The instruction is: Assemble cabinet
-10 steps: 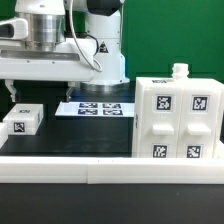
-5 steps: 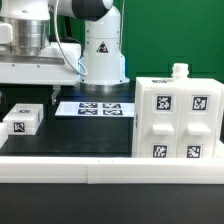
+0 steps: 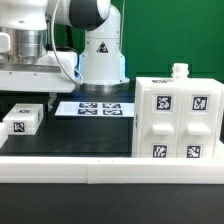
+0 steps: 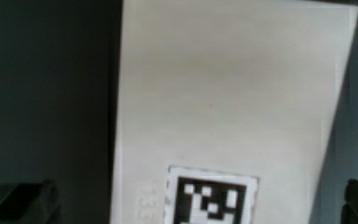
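Your arm has swung further toward the exterior view's left; the parts have not moved. The cabinet case (image 3: 180, 120) stands upright at the exterior view's right, tagged face to the camera, boxy smooth white plastic. The gripper (image 4: 185, 200) hangs spread wide, grasping nothing, over a white tagged block (image 4: 211, 90) whose long axis crosses the jaw gap.

On the table (image 3: 80, 135) the cabinet case (image 3: 177, 118) stands at the exterior view's right, a small block (image 3: 21, 122) lies well apart at the left, the marker board (image 3: 93, 108) lies farther back between them, and a long rail (image 3: 110, 172) runs along the near edge.
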